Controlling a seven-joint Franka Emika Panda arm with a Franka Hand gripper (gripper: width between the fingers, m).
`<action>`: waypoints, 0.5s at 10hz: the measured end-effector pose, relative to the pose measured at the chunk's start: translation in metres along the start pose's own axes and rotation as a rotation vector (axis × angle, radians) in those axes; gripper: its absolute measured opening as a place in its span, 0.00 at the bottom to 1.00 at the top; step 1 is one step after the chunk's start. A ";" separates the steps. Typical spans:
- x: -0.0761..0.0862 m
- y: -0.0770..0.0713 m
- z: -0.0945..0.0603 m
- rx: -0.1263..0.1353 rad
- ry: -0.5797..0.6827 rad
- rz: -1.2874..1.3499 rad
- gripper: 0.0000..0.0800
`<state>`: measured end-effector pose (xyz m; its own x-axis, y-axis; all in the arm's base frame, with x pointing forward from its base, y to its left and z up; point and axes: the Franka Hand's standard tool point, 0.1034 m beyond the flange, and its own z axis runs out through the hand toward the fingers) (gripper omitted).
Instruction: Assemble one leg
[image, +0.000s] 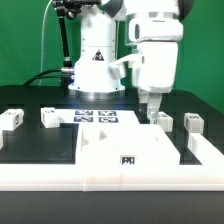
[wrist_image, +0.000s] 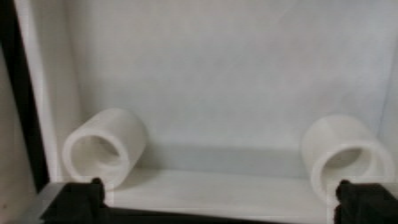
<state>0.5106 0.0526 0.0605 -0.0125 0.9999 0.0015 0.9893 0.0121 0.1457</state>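
Observation:
The large flat white tabletop panel (image: 130, 148) lies in the middle of the black table. Several small white legs lie around it: two on the exterior view's left (image: 11, 119) (image: 50, 118) and two on the right (image: 165, 120) (image: 193, 123). My gripper (image: 152, 113) hangs over the panel's far right corner, close to the nearer right leg. In the wrist view my gripper (wrist_image: 219, 205) is open and empty. Its dark fingertips (wrist_image: 75, 201) stand wide apart over the white panel (wrist_image: 214, 90), above two round sockets (wrist_image: 102, 150) (wrist_image: 347, 150). No leg shows in the wrist view.
The marker board (image: 95, 116) lies flat behind the panel, before the robot's base (image: 97, 70). A white ledge (image: 110, 180) runs along the table's front edge. Cables hang at the back left.

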 end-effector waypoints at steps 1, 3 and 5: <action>-0.009 -0.006 0.001 0.009 -0.007 0.011 0.81; -0.032 -0.021 0.009 0.040 -0.020 0.078 0.81; -0.034 -0.024 0.013 0.049 -0.023 0.105 0.81</action>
<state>0.4895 0.0184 0.0446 0.0943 0.9955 -0.0082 0.9909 -0.0931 0.0969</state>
